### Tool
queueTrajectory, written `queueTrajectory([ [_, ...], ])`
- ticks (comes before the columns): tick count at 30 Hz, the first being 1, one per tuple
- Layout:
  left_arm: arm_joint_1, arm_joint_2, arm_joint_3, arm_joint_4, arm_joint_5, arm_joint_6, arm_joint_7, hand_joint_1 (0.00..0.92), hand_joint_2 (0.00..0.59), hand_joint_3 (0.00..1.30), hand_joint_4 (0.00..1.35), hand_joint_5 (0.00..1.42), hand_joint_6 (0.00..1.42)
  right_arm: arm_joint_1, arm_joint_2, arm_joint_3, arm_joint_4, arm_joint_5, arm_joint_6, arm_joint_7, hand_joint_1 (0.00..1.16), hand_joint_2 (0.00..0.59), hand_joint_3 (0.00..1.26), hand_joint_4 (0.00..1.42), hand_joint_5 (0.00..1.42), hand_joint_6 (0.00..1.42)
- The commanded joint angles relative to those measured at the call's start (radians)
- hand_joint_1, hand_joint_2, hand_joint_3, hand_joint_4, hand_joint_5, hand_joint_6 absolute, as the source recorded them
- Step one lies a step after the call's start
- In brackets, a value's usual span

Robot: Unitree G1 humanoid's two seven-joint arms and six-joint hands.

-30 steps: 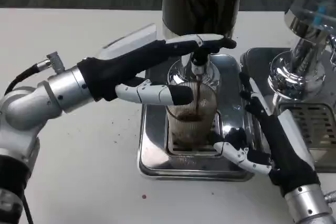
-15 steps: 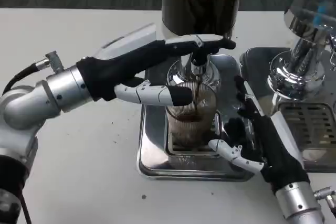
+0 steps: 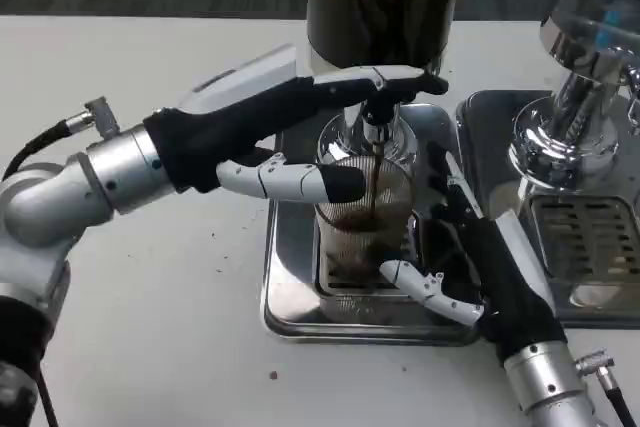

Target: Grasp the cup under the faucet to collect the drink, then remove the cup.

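A clear ribbed cup (image 3: 360, 232) stands on the steel drip tray (image 3: 290, 302) under the faucet (image 3: 375, 132) of a dark drink dispenser (image 3: 383, 2). A thin brown stream runs into the cup, which holds some dark drink at the bottom. My left hand (image 3: 285, 132) reaches in from the left; its upper fingers press on the faucet's lever and its thumb hovers over the left part of the cup's rim. My right hand (image 3: 465, 267) is at the cup's right side, fingers spread, thumb by the cup's base, not closed around it.
A second chrome dispenser (image 3: 585, 57) with its own drip tray (image 3: 590, 247) stands at the right. The white table (image 3: 150, 277) lies bare to the left of the tray, with a few small dark specks.
My right hand has slid left and a little forward, up to the cup's right side. The left hand keeps pressing the lever, and the drink keeps pouring.
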Motion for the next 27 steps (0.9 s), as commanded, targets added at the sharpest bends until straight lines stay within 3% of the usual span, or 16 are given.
queueTrajectory([
  [1,0.036,0.021,-0.016,-0.003,0.032,0.011,-0.022,0.000,0.110,0.18,0.10,0.15,0.12,-0.022,0.005,0.008,0.022,0.008,-0.024,0.015,0.63,0.217,0.00,0.00,0.03,0.13],
  [27,0.063,0.038,-0.013,-0.037,0.026,0.032,-0.011,0.000,0.118,0.18,0.11,0.15,0.12,-0.076,0.034,0.018,0.084,0.016,-0.019,0.031,0.62,0.216,0.00,0.00,0.03,0.13],
])
